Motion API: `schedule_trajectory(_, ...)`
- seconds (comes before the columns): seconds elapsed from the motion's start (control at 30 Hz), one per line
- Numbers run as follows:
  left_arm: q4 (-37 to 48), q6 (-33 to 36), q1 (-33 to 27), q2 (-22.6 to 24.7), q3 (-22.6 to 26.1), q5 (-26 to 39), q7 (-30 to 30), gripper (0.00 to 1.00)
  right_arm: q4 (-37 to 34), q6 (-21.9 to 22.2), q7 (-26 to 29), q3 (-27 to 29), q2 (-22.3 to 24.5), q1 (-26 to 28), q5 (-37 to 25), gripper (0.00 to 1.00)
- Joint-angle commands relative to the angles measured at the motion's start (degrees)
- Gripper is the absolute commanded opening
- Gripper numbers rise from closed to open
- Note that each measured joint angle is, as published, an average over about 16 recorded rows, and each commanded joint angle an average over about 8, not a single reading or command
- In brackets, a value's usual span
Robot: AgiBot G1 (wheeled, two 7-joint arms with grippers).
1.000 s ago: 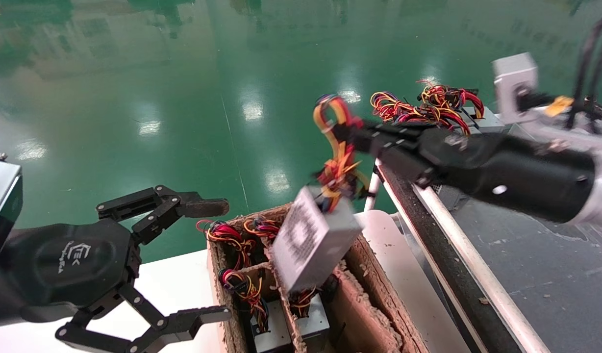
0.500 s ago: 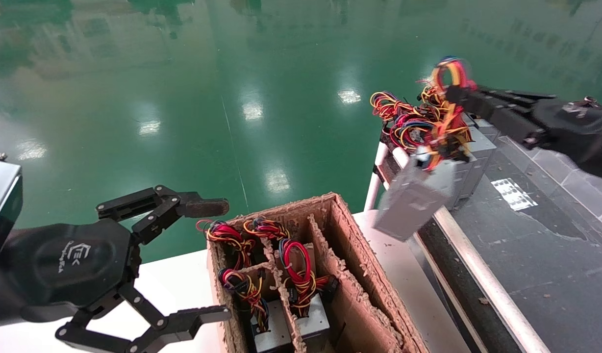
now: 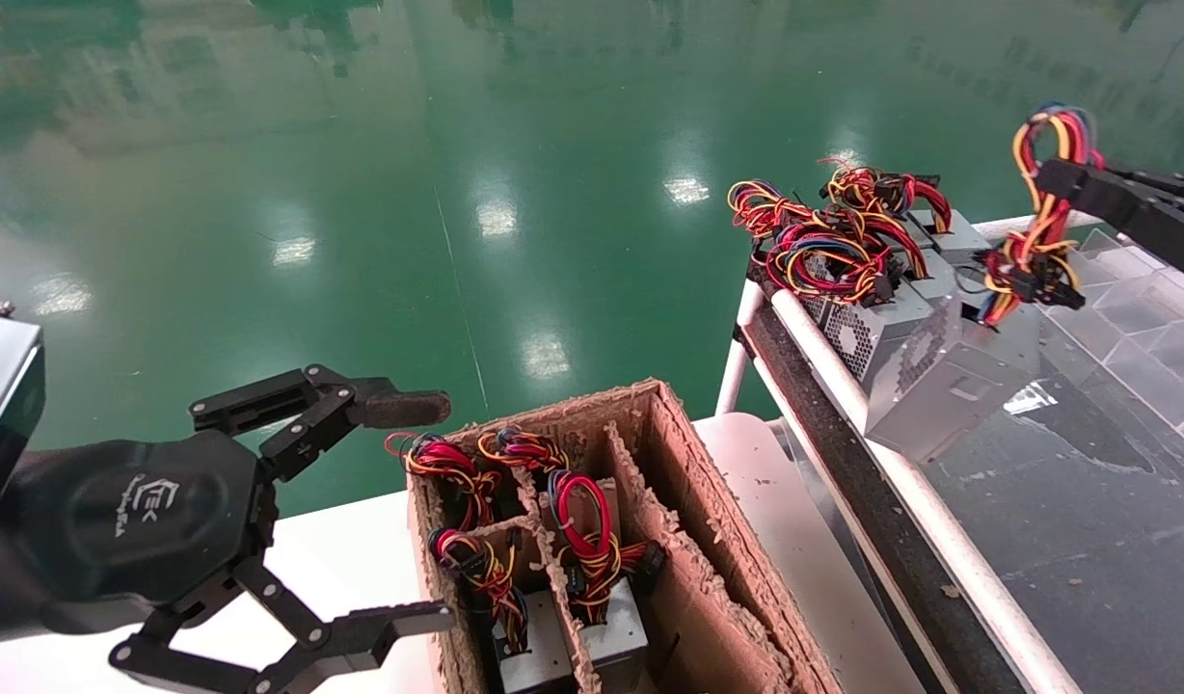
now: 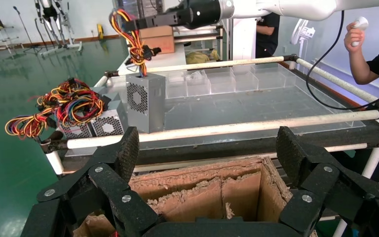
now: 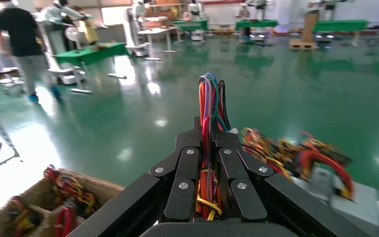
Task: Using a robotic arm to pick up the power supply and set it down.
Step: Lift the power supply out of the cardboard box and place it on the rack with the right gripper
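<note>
We see the power supply point(image 3: 944, 390) hanging tilted by its wire bundle point(image 3: 1036, 241), at about two o'clock in the head view. Its lower corner hangs clear above the dark table surface point(image 3: 1064, 540). In the left wrist view the same grey box point(image 4: 145, 101) hangs just behind the white front rail point(image 4: 227, 129).

Our right gripper point(image 3: 1060, 178) has its fingers point(image 3: 1122, 202) closed tight on the loop of red, yellow, orange and blue wires, so the box dangles beneath them. The right wrist view shows the two black fingers point(image 5: 190, 170) pressed together with the wires point(image 5: 209, 118) pinched between them.

Just beside the hanging unit, toward eleven o'clock from it, other power supplies point(image 3: 867, 318) rest on the table's far corner, with tangled wires point(image 3: 833, 236) piled on top.

At six o'clock stands a cardboard box point(image 3: 688, 540) with ragged dividers on a white table point(image 3: 361, 549). Its left compartments hold more power supplies point(image 3: 578, 636) with wire bundles uppermost, while the right compartment shows only bare cardboard.

Our left gripper point(image 3: 418, 511) hovers at eight o'clock, beside the cardboard box, with its fingers point(image 3: 399, 407) spread wide and holding nothing.

Beyond everything lies a glossy green floor point(image 3: 409, 193). The left wrist view also shows a person point(image 4: 375, 54) holding a controller at the table's far end.
</note>
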Motion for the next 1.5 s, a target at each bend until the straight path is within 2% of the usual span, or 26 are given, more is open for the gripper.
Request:
schedule_trajectory(0.03, 0.00, 0.00, 0.00, 0.00, 0.00, 0.00, 0.00, 1.00, -1.53, 0.09, -0.93, -0.19, 0.64, 0.48, -0.48, 0.00)
schedule_trajectory(0.43, 0.00, -0.01, -0.01, -0.01, 0.02, -0.02, 0.01, 1.00, -8.31, 3.56, -4.83, -1.90, 0.27, 3.40, -3.58, 0.00)
schedule_trajectory(0.83, 0.00, -0.02, -0.01, -0.02, 0.04, -0.03, 0.02, 1.00, -12.26, 13.96, -5.56, -3.06, -1.24, 7.80, -5.72, 0.00)
schedule_trajectory(1.17, 0.00, -0.02, -0.01, -0.02, 0.06, -0.04, 0.03, 1.00, -13.39, 19.41, -6.11, -3.97, -2.52, 9.50, -7.15, 0.00)
schedule_trajectory(1.5, 0.00, -0.03, -0.02, -0.03, 0.08, -0.05, 0.04, 1.00, -13.96, 21.49, -6.33, -4.68, -3.72, 10.05, -8.19, 0.00)
